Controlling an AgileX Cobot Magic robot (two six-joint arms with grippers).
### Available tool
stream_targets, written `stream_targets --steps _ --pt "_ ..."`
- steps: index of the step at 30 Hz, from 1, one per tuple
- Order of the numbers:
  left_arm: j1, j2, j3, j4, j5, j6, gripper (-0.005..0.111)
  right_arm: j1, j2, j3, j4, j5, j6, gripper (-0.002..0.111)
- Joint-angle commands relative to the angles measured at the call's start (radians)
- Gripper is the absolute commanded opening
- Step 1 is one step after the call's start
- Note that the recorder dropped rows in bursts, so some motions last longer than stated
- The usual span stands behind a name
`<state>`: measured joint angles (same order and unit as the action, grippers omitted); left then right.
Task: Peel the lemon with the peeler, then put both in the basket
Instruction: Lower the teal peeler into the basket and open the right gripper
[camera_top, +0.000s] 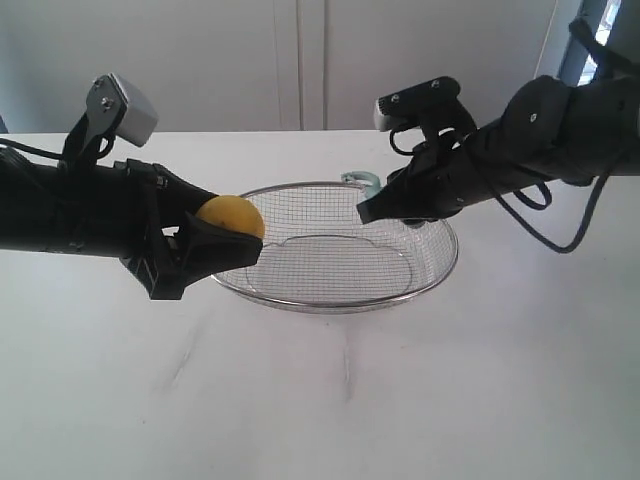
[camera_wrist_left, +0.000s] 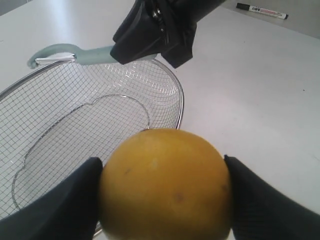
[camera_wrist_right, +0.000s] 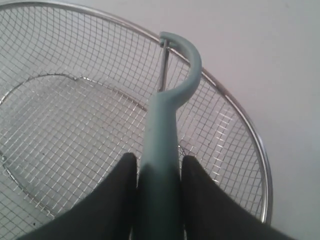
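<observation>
My left gripper (camera_top: 232, 243) is shut on the yellow lemon (camera_top: 231, 216), held just over the left rim of the silver wire basket (camera_top: 440, 273). In the left wrist view the lemon (camera_wrist_left: 165, 185) fills the gap between both black fingers. My right gripper (camera_top: 372, 207) is shut on the teal peeler (camera_top: 362, 181), whose curved head pokes out above the basket's far rim. In the right wrist view the peeler (camera_wrist_right: 167, 125) runs up from between the fingers, with the basket (camera_wrist_right: 245, 127) mesh beneath it. The two grippers stand apart, facing each other across the basket.
The basket (camera_wrist_left: 179, 95) sits on a white table (camera_top: 320, 400). A marker pen (camera_wrist_left: 261, 10) lies beyond the white table's edge, far from the basket. A pale wall stands behind the table.
</observation>
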<state>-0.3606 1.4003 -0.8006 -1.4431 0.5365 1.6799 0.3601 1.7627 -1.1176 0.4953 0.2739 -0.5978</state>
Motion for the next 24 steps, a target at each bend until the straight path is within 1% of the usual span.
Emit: stream_targets --steps 1,24 --pt "-0.002 -0.003 0.001 -0.033 0.025 -0.001 0.000 -0.003 0.032 0.003 0.000 0.000 -0.011 0.000" --pt "-0.002 -0.003 0.001 -0.035 0.032 -0.001 0.000 -0.001 0.106 0.003 0.000 0.052 -0.030 0.000"
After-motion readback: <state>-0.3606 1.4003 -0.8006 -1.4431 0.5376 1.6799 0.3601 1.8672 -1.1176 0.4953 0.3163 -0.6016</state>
